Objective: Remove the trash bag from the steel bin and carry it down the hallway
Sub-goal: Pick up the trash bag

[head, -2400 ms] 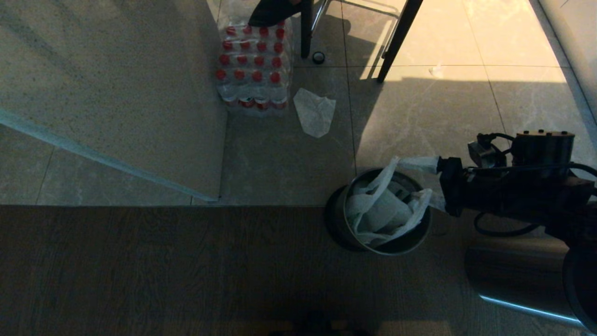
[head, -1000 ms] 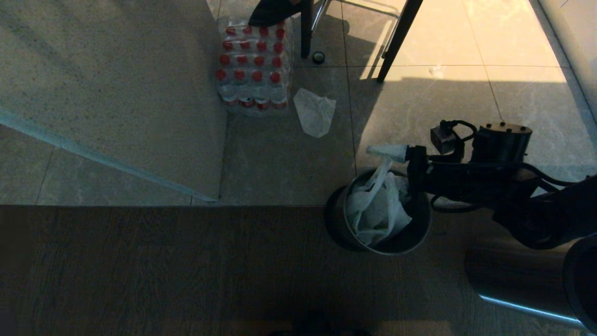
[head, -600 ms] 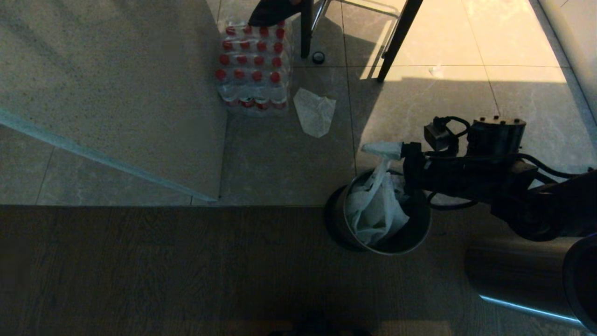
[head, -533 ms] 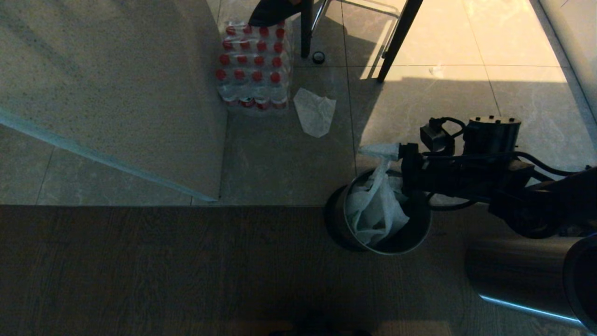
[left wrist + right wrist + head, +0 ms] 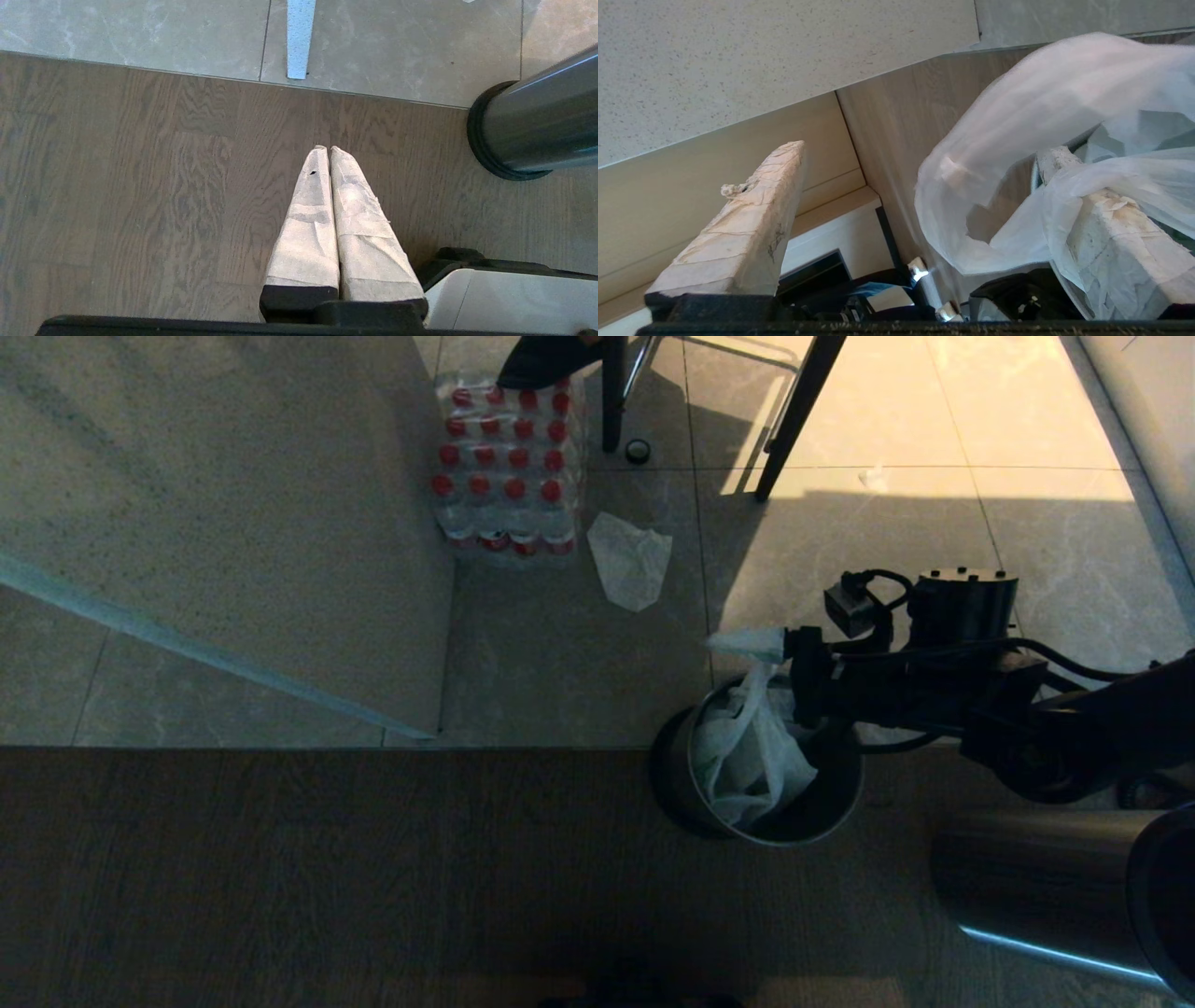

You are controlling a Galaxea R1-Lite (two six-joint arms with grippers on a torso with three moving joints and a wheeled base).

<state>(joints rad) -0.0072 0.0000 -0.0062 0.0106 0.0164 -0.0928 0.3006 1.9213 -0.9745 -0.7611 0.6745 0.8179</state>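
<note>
Risk: right claw (image 5: 920, 186) spread wide, bag (image 5: 752, 747) handle merely draped over one finger (image 5: 1115, 242) above bin (image 5: 831, 807); unpinched, it may slip off.

The floor (image 5: 280, 859) is dark wood planks across the lower frame and grey tiles above. The steel bin (image 5: 681, 784) stands at right of centre by the seam. A shrink-wrapped pack of red-capped bottles (image 5: 509, 467) sits at upper centre, a crumpled white wrapper (image 5: 630, 560) beside it.
</note>
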